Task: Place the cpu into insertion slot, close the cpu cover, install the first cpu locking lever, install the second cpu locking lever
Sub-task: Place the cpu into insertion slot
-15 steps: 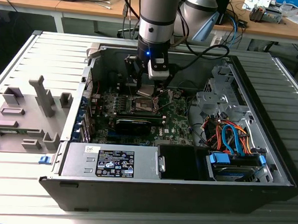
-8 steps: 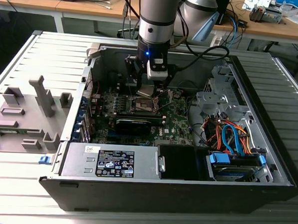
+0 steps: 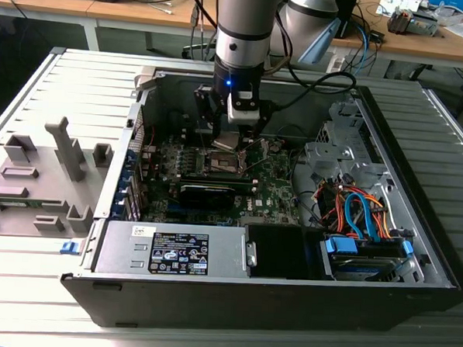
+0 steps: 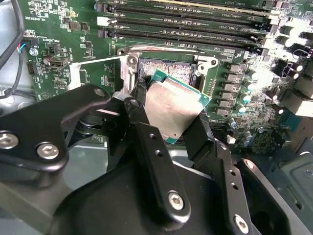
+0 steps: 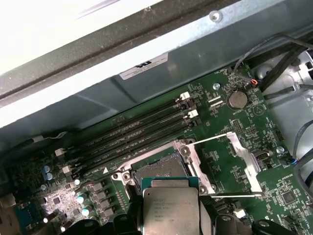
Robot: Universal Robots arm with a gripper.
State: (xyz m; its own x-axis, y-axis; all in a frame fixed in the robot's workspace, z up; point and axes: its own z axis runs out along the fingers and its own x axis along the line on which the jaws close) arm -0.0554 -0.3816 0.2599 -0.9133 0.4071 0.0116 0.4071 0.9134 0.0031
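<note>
**Cpu hanging over the open socket**

The pincer (image 4: 168, 125) is clamping the cpu (image 4: 173, 107) by two opposite edges, its black fingers (image 4: 138, 115) pressing in on either side, and the chip is riding at a tilt. In the exterior view the pincer (image 3: 227, 139) is reaching down inside the open computer case (image 3: 287, 297), holding the cpu (image 3: 227, 141) just above the insertion slot (image 3: 223, 164).

In both wrist views the slot (image 5: 156, 169) is lying bare, partly hidden behind the chip. The cpu cover (image 5: 242, 154) is standing swung open just beside it, its window showing green board through the frame. The memory slots (image 5: 142, 132) are running in a row close along the socket's far edge, and a coin battery (image 5: 237, 99) is sitting further off.

Elsewhere in the case, a long black card (image 3: 207, 192) is lying just beside the socket, the grey power supply box (image 3: 173, 252) is sitting against the front wall, and orange and blue cables (image 3: 354, 211) are bunching on the exterior view's right. A grey fixture (image 3: 37, 179) is resting on the tabletop (image 3: 23, 302) outside.
</note>
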